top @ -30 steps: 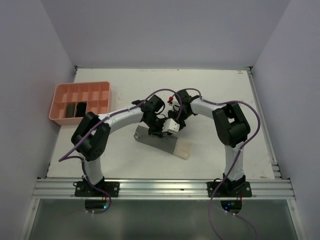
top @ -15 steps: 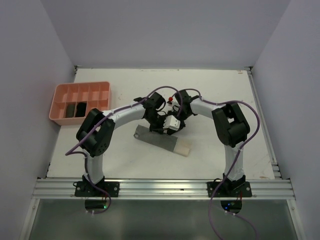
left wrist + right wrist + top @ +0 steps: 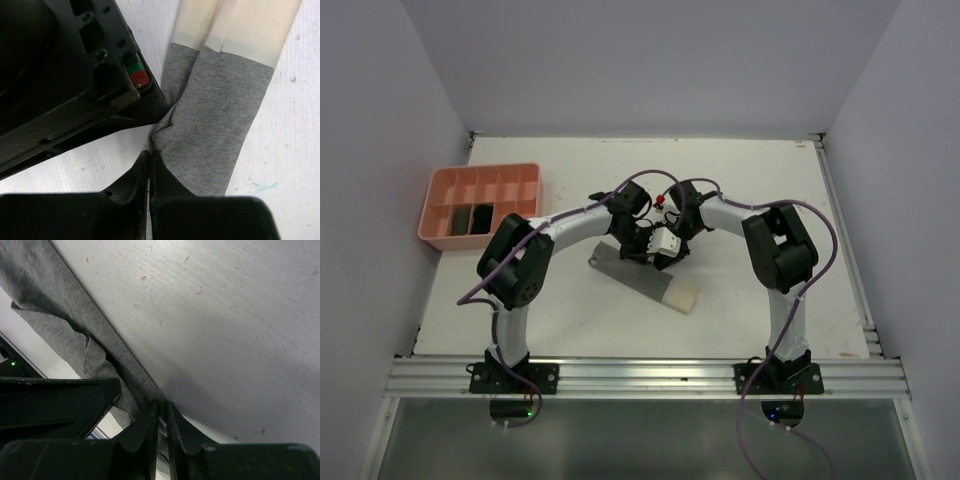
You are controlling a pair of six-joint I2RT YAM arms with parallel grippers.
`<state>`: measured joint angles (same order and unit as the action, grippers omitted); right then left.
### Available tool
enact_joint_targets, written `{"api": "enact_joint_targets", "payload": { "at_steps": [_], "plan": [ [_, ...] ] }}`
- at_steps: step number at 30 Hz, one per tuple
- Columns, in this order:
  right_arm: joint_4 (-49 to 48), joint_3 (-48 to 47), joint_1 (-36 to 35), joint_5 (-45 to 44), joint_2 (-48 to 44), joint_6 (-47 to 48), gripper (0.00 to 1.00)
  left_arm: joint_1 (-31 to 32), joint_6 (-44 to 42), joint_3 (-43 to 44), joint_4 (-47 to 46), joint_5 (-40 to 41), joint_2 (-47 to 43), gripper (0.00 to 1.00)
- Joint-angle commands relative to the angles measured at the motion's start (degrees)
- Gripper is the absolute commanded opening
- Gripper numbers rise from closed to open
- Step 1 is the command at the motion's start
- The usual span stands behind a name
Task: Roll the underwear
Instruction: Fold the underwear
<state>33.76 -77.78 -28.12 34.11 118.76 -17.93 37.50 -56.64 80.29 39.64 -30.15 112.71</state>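
The underwear [image 3: 638, 281] is a long grey folded strip with a cream waistband end, lying slantwise at the table's middle. In the left wrist view the underwear [image 3: 215, 115] runs away from me, cream band at the top. My left gripper [image 3: 150, 156] is shut with its tips pinching the strip's far long edge. My right gripper [image 3: 162, 407] is shut on the grey cloth's edge [image 3: 50, 305], and the fabric puckers beside it. From above, the left gripper [image 3: 638, 250] and the right gripper [image 3: 666, 250] stand close together over the middle of the strip's far long edge.
A pink compartment tray [image 3: 480, 171] sits at the back left, with dark rolled pieces [image 3: 470, 217] in its front compartments. The right gripper's black body [image 3: 75, 75] crowds the left wrist view. The white table [image 3: 770, 180] is walled on three sides.
The left gripper has shifted slightly away from the arm bases, staying together with the right one on the strip's far long edge. The left arm's elbow has swung rightward. The strip has barely moved.
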Motion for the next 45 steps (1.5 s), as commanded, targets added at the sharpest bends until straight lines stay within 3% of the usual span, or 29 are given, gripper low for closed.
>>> {"api": "enact_joint_targets", "payload": {
  "at_steps": [1, 24, 31, 36, 42, 43, 45],
  "plan": [
    [1.0, -1.2, -0.2, -0.1, 0.8, 1.3, 0.15, -0.6, -1.5, 2.2, -2.5, 0.0, -0.1, 0.0],
    [1.6, -1.9, -0.2, 0.0, 1.7, 1.1, 0.13, -0.1, -2.9, 0.4, -9.7, 0.9, 1.4, 0.0],
    [4.5, -2.3, 0.0, -3.4, 0.2, 1.8, 0.15, -0.1, -3.0, -1.2, -11.7, 2.4, 3.4, 0.01],
    [7.3, -0.7, 1.7, -9.1, -3.2, 1.4, 0.16, 0.1, -3.1, -1.5, -12.6, 3.1, 4.5, 0.06],
    [9.5, 1.3, 6.8, -13.1, -10.0, 1.1, 0.18, 0.6, -3.6, -2.3, -12.7, 3.6, 4.3, 0.29],
    [10.0, 1.2, 7.4, -13.1, -10.5, 1.8, 0.18, 0.7, -3.6, -2.4, -13.0, 3.9, 3.8, 0.48],
    [11.5, 0.4, 7.5, -12.6, -11.6, 2.5, 0.17, 0.9, -3.5, -2.2, -13.4, 4.2, 3.4, 0.6]
  ]
}}
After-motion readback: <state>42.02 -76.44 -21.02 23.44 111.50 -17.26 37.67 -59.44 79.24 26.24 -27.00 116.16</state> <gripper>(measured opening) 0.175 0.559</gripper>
